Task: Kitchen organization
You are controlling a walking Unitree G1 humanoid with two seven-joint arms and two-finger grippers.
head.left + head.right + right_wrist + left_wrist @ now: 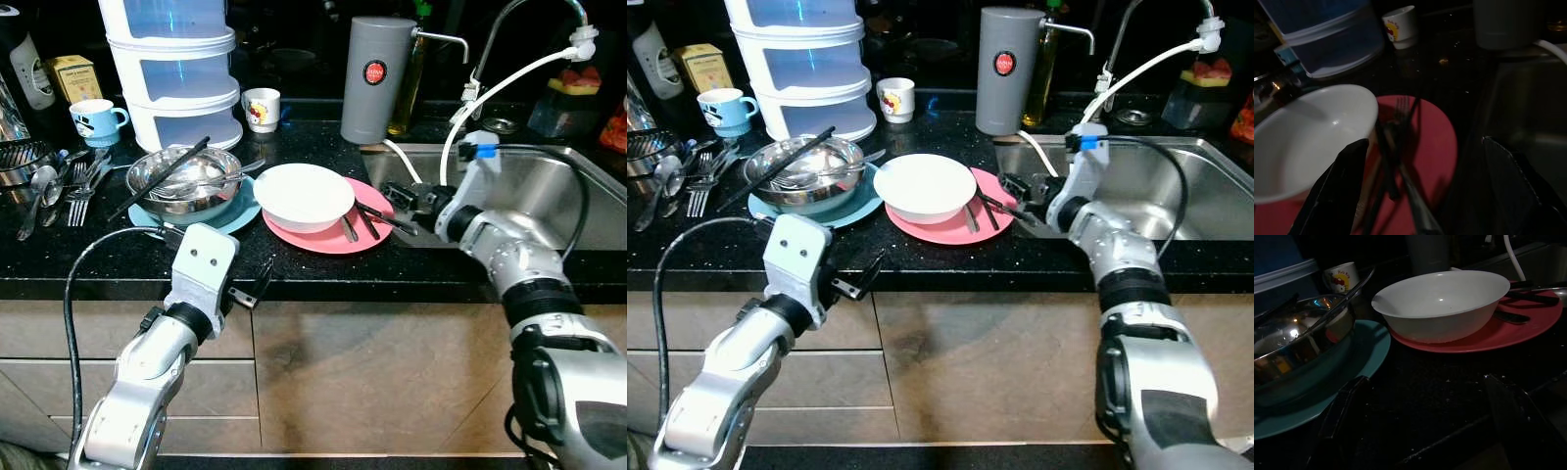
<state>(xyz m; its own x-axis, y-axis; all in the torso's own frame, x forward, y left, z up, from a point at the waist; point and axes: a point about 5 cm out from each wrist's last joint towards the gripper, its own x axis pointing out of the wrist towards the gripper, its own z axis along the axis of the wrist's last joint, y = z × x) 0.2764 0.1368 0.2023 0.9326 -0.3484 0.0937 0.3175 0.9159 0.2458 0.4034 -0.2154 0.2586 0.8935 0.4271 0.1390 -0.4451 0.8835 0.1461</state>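
Right gripper (400,203) fingers spread apart, nothing between them, held over the right edge of the pink plate (323,235), just beside the sink (558,186). Right wrist view: the two black fingers (1337,191) frame the plate, with dark cutlery (1396,147) lying on it between them, a fork among the pieces. Left gripper (250,287) fingers also parted and empty, at the front edge of the black counter (392,269), below the plates; left wrist view looks across the counter at both plates.

White bowl (304,194) sits on the left part of the pink plate, cutlery to its right on the same plate. Steel bowl (184,181) sits on a teal plate (240,211), just left of the pink plate, rims close or touching, can't tell which. Black chopsticks (162,176) lean across the steel bowl, plus a metal utensil inside it. Loose forks and spoons (69,186) lie on the counter at far left. Behind: stacked white containers (176,69), blue mug (96,119), small white cup (262,108) with a cartoon print, grey canister (377,78), bottle behind it. Faucet (529,20) over the sink with a white hose (490,93) running down from it.
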